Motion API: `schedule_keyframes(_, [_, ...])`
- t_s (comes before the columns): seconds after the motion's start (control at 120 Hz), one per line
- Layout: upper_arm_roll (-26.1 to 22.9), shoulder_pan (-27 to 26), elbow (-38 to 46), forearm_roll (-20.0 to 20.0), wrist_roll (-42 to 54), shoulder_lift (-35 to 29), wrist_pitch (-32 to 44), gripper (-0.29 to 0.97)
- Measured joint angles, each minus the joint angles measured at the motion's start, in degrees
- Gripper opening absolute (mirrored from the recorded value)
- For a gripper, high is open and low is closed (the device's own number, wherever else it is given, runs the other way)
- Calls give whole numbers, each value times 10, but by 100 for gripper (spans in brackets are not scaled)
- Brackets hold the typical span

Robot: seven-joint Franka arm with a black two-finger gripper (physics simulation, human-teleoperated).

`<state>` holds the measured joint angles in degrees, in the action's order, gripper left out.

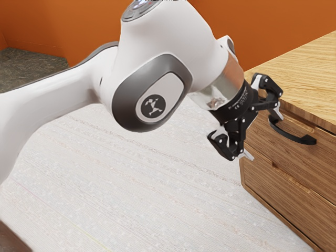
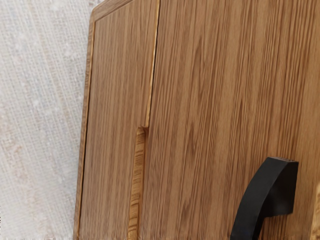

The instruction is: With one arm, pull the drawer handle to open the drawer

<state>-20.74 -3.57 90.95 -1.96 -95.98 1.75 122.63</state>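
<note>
As the black two-finger gripper point(image 1: 262, 135) gaped open, the curved black drawer handle point(image 1: 298, 137) lay just beside it, toward the exterior view's right.

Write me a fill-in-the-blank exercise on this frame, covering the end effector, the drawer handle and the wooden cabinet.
1. The black two-finger end effector is ___, clamped on nothing.
2. The curved drawer handle is coloured ___.
3. That handle is mounted on the ___ of the drawers showing in the light wooden cabinet.
4. The wall behind the cabinet is ___.
Missing words: open; black; upper; orange.
</note>
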Motion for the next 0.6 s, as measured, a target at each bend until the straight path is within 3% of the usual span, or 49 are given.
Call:
schedule_keyframes(0.342, [0,-32,16,-9,19,7,22,68])
schedule_keyframes(0.6, [-1,-26,18,-15,27,14,33,68])
